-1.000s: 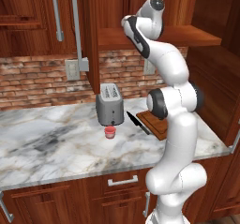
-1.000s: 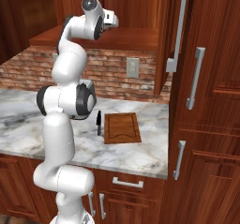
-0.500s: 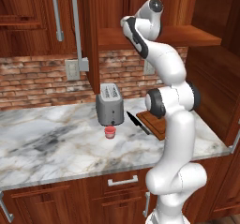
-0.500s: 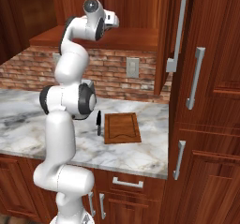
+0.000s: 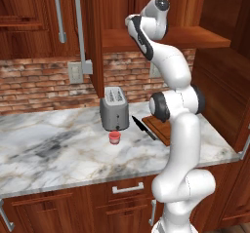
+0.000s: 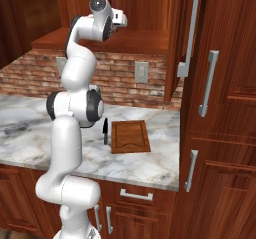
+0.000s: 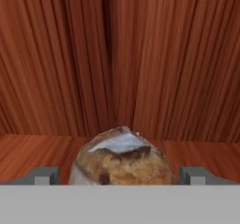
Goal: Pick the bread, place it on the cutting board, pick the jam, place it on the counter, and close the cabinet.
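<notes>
- Reaching slightly deeper into the open cabinet (image 5: 93,56) than a second ago, the arm has hardly shifted.
- Jam (image 5: 114,137) sits mid-surface (image 5: 53,149), before the toaster (image 5: 114,111).
- Bread (image 7: 123,161) rests on the cabinet shelf between the open gripper (image 7: 119,175) fingers, ungrasped.
- Cutting board (image 6: 130,136) waits empty near the surface's right edge.

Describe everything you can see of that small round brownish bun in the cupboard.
The small round tan-brown bun has a mottled crust, darker brown patches and a pale whitish patch on top. It sits on the reddish wooden shelf of the open cabinet, before its grained back wall. The gripper has a grey fingertip at each side of it; whether they touch it is unclear.
</notes>
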